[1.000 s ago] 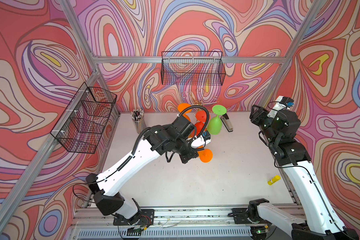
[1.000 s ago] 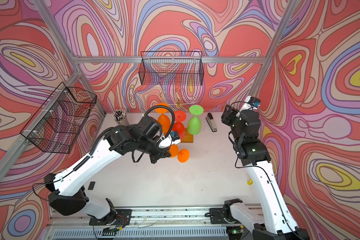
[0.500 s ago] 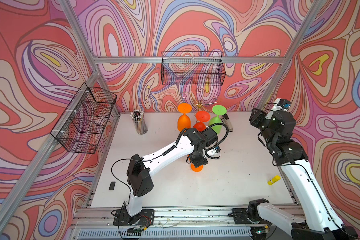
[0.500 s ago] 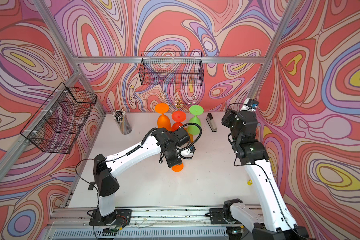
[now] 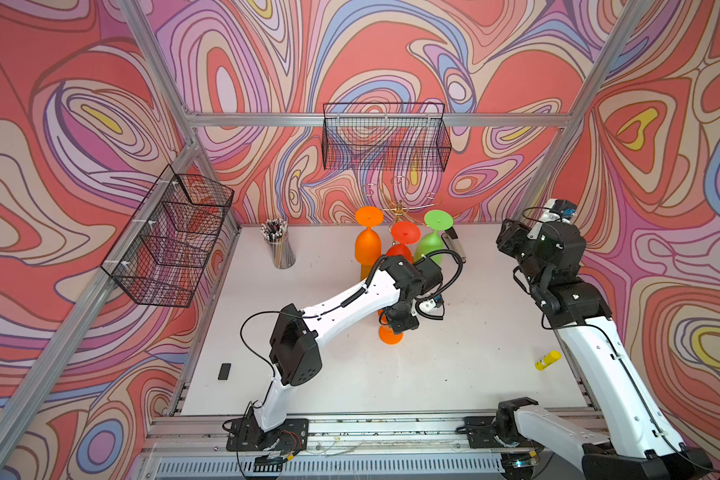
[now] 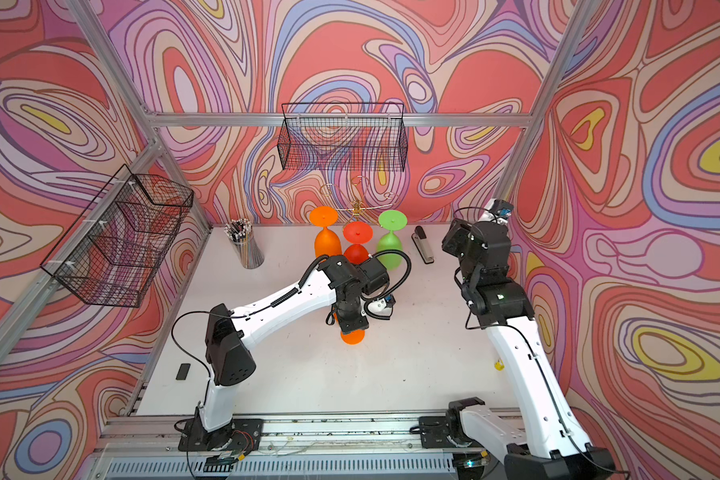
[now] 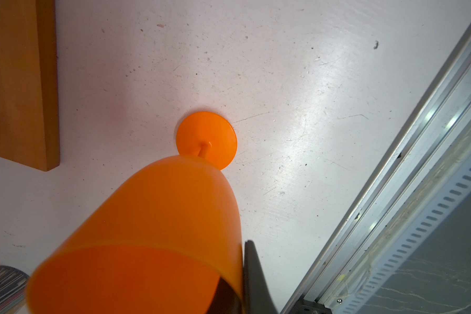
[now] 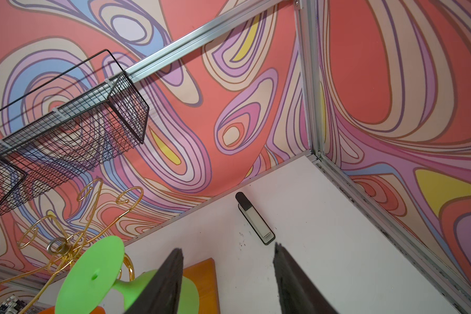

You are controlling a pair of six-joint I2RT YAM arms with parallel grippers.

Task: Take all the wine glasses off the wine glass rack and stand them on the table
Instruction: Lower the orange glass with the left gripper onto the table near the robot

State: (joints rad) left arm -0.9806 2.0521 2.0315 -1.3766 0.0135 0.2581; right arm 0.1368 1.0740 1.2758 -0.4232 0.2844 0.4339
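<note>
Rim pinch on wine glass (image 7: 152, 217): left wrist only

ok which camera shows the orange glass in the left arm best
The left wrist view: the orange glass fills it, bowl, stem and foot, with one of the fingers at its rim. In both top views the arm hides nearly all but its foot. The right wrist view misses it.
</note>
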